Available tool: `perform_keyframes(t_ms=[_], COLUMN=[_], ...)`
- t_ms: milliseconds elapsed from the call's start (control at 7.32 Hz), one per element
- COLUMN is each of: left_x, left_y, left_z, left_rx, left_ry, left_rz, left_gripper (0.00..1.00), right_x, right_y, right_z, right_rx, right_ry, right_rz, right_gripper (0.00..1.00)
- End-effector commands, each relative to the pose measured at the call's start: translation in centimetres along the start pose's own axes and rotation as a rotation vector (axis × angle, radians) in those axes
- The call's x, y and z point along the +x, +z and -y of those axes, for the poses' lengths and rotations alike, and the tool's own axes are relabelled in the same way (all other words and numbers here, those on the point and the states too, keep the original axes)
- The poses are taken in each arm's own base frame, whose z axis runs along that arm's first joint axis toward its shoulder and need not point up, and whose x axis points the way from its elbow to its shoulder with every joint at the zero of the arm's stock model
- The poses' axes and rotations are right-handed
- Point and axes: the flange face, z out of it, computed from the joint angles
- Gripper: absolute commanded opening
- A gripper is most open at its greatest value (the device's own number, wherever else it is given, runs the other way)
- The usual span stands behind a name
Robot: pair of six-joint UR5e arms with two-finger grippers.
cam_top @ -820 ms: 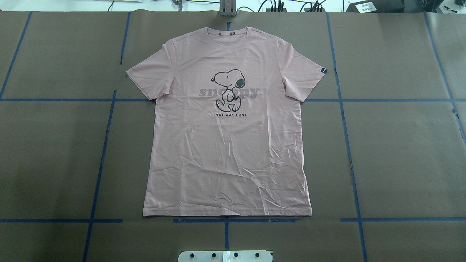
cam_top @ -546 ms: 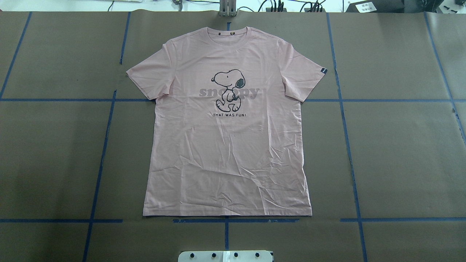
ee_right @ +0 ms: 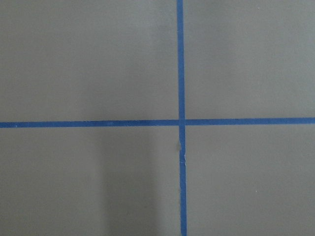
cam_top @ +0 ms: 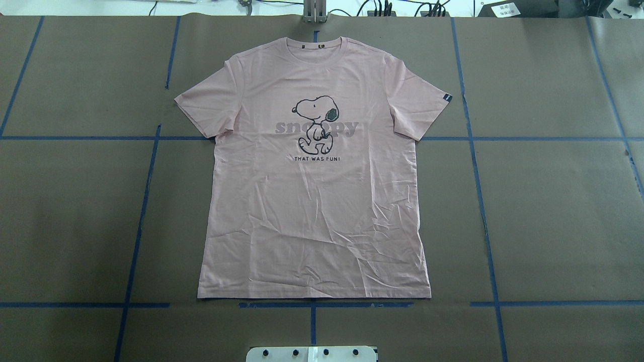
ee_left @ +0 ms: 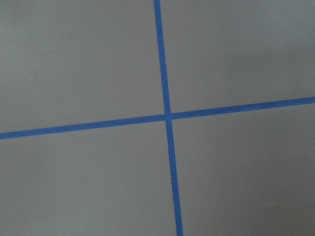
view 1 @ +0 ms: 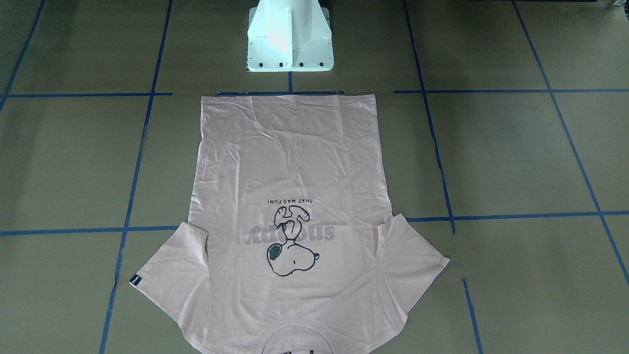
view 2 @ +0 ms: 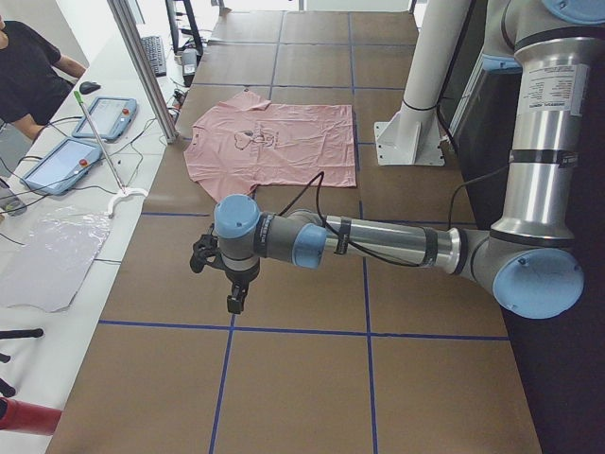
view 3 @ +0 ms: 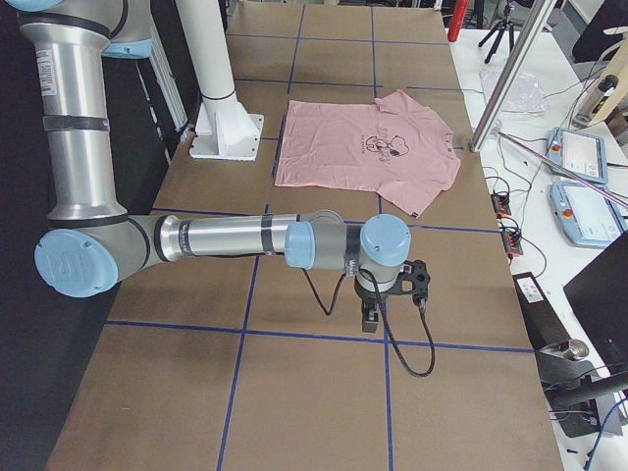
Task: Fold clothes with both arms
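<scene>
The T-shirt (cam_top: 312,201) lies flat, print up, its hem near the white pedestal (view 1: 289,44), with wide table (cam_top: 553,211) either side. The left claw (view 2: 233,303) and right claw (view 3: 370,320) hang well apart from it; whether they are parted or together I cannot tell.

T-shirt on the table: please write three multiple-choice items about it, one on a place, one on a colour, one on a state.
1. Which part of the T-shirt lies nearest the white pedestal base?
A. the collar
B. the hem
C. a sleeve

2. What colour are the tape lines on the table?
A. red
B. yellow
C. blue

3. How does the T-shirt lie?
A. spread flat, print up
B. folded in half
C. bunched in a heap

Answers:
1 B: in the front-facing view the hem runs just in front of the base.
2 C: the grid of lines is blue.
3 A: no fold shows and the print faces up.
</scene>
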Motion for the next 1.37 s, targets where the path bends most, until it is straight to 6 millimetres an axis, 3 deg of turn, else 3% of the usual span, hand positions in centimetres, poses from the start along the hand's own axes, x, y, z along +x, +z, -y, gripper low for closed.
perform_keyframes(t_ms=[0, 137, 273, 410, 546, 683, 820, 956, 1093, 1229], left_x=[2.8, 3.0, 3.8, 4.6, 8.4, 11.4, 13.4, 13.8, 13.9, 13.9], left_y=[-1.5, -1.5, -2.2, -1.6, 0.7, 2.4, 2.7, 2.4, 2.4, 2.2], left_z=[2.0, 2.6, 4.0, 4.5, 6.5, 7.4, 9.1, 9.8, 10.0, 9.8], left_rx=[0.161, 0.185, 0.2, 0.192, 0.167, 0.149, 0.152, 0.182, 0.191, 0.234], left_ry=[0.171, 0.183, 0.199, 0.164, 0.139, 0.133, 0.108, 0.117, 0.123, 0.154], left_rz=[-0.051, -0.053, -0.055, -0.066, -0.098, -0.123, -0.124, -0.092, -0.088, -0.085], left_gripper=[1.0, 1.0, 1.0, 1.0, 1.0, 1.0, 1.0, 1.0, 1.0, 1.0], right_x=[-5.8, -7.7, -13.4, -15.9, -19.9, -26.4, -30.6, -35.1, -38.2, -39.0], right_y=[3.5, 4.5, 6.2, 8.0, 9.4, 11.4, 14.6, 17.1, 19.0, 20.5], right_z=[4.2, 7.7, 10.4, 12.5, 13.9, 15.5, 15.2, 14.8, 15.3, 15.7], right_rx=[0.044, 0.035, 0.029, 0.036, 0.055, 0.082, 0.126, 0.137, 0.144, 0.126], right_ry=[-0.167, -0.121, -0.16, -0.177, -0.149, -0.121, -0.132, -0.094, -0.098, -0.096], right_rz=[0.017, 0.034, 0.048, 0.063, 0.092, 0.104, 0.075, 0.056, 0.028, 0.015], right_gripper=[1.0, 1.0, 1.0, 1.0, 1.0, 1.0, 1.0, 1.0, 1.0, 0.99])
